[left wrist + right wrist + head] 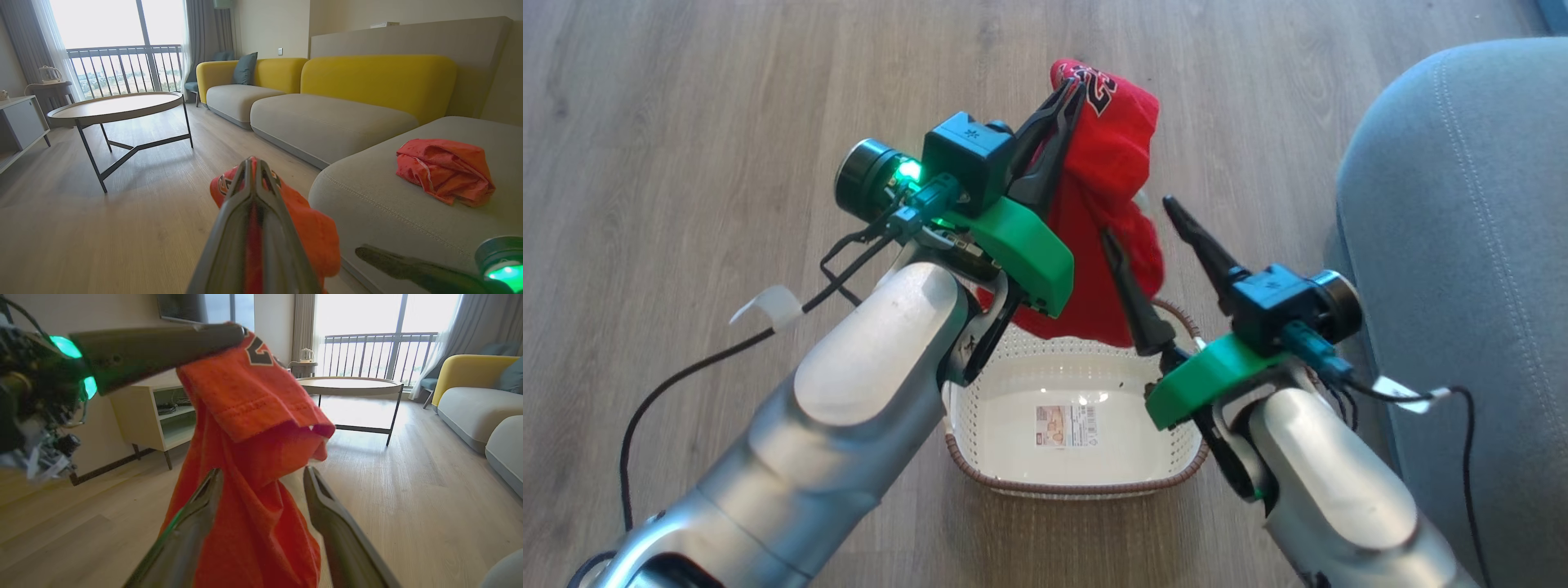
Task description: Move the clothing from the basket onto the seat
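Down close to the robot, the basket (980, 408) sits on the wooden floor (686, 122), and the left arm covers part of its left side. Inside it, the white bottom shows a label sticker (1065, 425); the print on it is too small to read.

Just above the basket's far rim hangs the red garment (1111, 163). I cannot tell if its low end touches the rim. The left gripper (1072, 86) is pinched tight on the top of this garment and holds it up in the air. The right gripper (1141, 220) has its fingers spread wide by the hanging cloth, gripping nothing.

Near the top of the garment is a dark number with a white edge. It may be a 2, but the left fingers hide part of it.

To the right lies the grey seat (1462, 204), cut off by the picture's edge. In the left wrist view a second red garment (445, 171) lies bunched on the seat, back from its rounded front edge. Farther off stands a round table (118, 104).
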